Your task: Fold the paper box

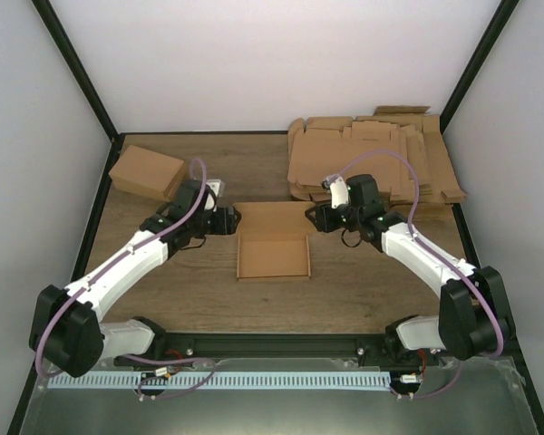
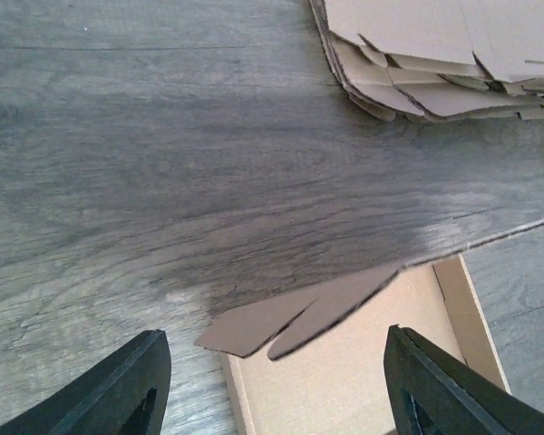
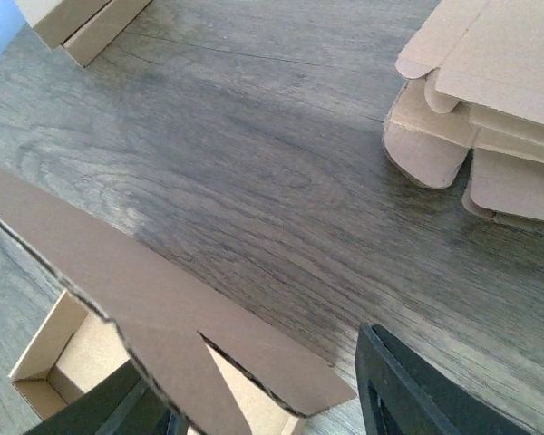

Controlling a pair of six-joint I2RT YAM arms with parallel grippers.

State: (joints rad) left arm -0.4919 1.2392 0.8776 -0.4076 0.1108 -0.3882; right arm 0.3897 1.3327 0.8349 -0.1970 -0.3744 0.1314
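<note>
1. Two grippers flank the box (image 1: 272, 258) at the middle of the table (image 1: 208, 290) — the left gripper (image 1: 233, 219) at its far-left corner, the right gripper (image 1: 311, 216) at its far-right corner.
2. Both pairs of jaws stand apart and hold nothing; in each wrist view the box's tabs (image 2: 290, 322) lie in the gap between them.
3. Box sits as a shallow tray, open side up, with its lid panel extending from the far wall.
4. Far right lies a pile of blanks (image 1: 372, 159); far left, a second box (image 1: 147, 172), closed — both well apart from the tray.
</note>
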